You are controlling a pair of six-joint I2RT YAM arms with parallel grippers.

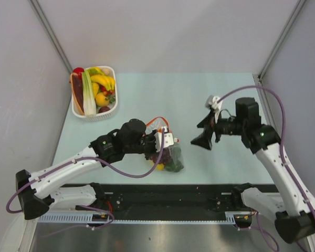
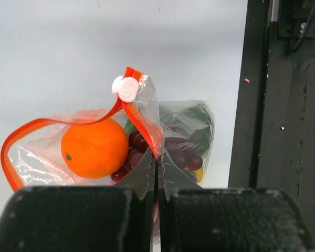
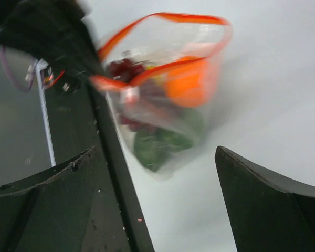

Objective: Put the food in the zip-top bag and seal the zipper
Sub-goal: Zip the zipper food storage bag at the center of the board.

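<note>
The jaws of the left gripper (image 2: 156,184) are pressed together, and a fold of clear plastic at the mouth of the zip-top bag (image 2: 181,134) is pinched between them. Just above the pinch, the zipper (image 2: 42,122) is seen as an orange-red strip, and its white slider tab (image 2: 126,88) stands at the peak of the strip. The strip is not sealed: to the left of the tab it curves away in an open loop.

Inside the bag an orange (image 2: 94,148) is lodged by the open mouth. Beside it a purple grape bunch (image 2: 173,155) is packed, with green leafy pieces (image 2: 197,121) behind and a yellow piece (image 2: 198,175) low at the edge.

The jaws of the right gripper (image 3: 157,152) are spread wide and nothing is held by them. The bag is framed between its fingers in the right wrist view (blurred there), yet from the top camera this gripper is shown well apart from the bag, to its right and above the table (image 1: 199,100).

The bag is found near the table's front edge, about midway from left to right. At the far left corner a white basket (image 1: 92,114) is set, and in it yellow bananas (image 1: 104,80), a long green-white stalk (image 1: 88,93) and other toy pieces are heaped.
</note>
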